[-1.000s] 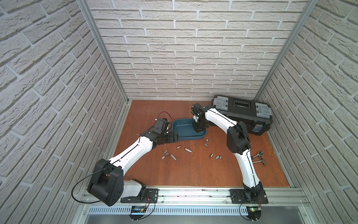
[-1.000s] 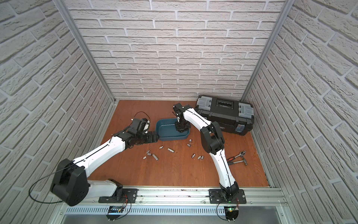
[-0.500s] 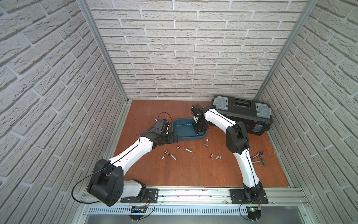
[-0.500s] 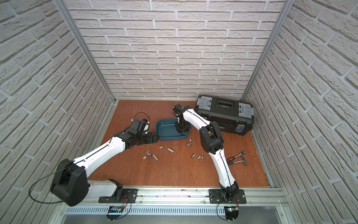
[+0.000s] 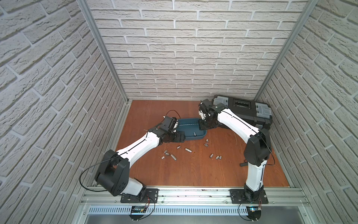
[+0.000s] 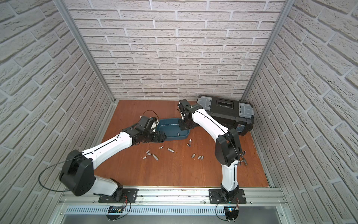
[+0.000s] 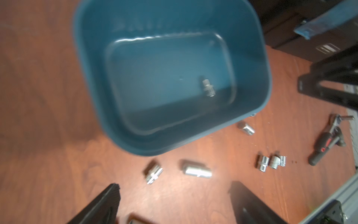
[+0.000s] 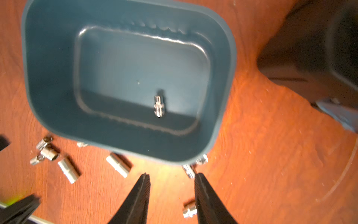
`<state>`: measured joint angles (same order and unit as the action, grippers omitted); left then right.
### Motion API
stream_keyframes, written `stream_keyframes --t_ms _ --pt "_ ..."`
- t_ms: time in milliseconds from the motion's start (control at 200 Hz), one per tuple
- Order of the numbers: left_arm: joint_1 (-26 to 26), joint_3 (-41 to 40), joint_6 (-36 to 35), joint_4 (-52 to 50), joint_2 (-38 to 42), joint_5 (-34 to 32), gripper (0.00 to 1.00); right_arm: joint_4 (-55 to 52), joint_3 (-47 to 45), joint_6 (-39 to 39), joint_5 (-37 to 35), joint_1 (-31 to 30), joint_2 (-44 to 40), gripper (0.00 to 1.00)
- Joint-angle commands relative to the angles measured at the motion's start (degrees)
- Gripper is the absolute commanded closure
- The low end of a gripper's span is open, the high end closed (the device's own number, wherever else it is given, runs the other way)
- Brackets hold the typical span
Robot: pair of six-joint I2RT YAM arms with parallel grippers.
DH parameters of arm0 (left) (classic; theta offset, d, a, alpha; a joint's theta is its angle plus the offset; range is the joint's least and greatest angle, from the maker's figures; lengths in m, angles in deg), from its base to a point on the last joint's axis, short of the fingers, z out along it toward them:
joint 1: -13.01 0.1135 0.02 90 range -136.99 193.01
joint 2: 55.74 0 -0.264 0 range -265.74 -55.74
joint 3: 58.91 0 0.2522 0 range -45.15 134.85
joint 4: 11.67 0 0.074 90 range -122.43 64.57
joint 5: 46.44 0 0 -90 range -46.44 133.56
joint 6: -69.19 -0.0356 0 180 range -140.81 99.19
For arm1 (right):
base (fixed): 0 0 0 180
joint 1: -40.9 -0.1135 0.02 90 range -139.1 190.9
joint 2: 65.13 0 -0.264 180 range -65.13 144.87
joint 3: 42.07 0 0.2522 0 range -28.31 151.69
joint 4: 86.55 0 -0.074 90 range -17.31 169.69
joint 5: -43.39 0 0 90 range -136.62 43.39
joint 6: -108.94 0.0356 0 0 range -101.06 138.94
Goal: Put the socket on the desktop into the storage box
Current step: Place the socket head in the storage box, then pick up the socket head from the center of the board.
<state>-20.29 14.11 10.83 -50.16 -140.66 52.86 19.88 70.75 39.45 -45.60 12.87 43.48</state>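
1. The desktop (image 5: 193, 174) carries roughly a dozen loose sockets (image 5: 167, 154), scattered in front of the box, so most of the job remains.
2. The black toolbox (image 5: 242, 108) sits closed at the back right and plays no part.
3. The storage box (image 5: 187, 127) lies near the middle, between the two arms. It holds a single socket.
4. The right gripper (image 8: 173, 175) hangs above the box's right end. It has just changed: its jaws have come apart, with nothing between them. I judge this to be the release, one delivery done and the arm free to fetch again.
5. The left gripper (image 7: 174, 203) hovers over the desktop just beside the box's near left corner. Its jaws are spread wide and hold nothing.
6. The delivered socket (image 8: 159, 106) lies on the box floor near the front wall, clear of the right fingertips. It shows in both top views (image 5: 194, 133).
7. A long socket (image 7: 197, 171) and a stubby socket (image 7: 153, 173) lie between the left jaws and the box wall, likely the next pick.
8. A small socket (image 8: 188, 170) lies just outside the box, beside a right fingertip in the right wrist view.
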Motion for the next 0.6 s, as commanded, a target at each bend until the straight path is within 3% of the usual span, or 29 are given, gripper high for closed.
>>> stream_keyframes --t_ms 0,265,595 --pt "-1.8 3.3 -2.6 -0.3 -3.4 2.0 0.07 1.6 -6.0 1.8 -1.4 -0.2 -6.1 0.55" --pt "-5.9 9.5 -6.0 -2.0 -9.3 3.0 0.08 3.5 -21.4 4.9 -2.3 1.3 -18.0 0.53" --pt "-8.8 11.6 -7.9 -1.8 -12.2 2.7 0.08 5.1 -31.2 7.5 -2.5 2.4 -24.7 0.52"
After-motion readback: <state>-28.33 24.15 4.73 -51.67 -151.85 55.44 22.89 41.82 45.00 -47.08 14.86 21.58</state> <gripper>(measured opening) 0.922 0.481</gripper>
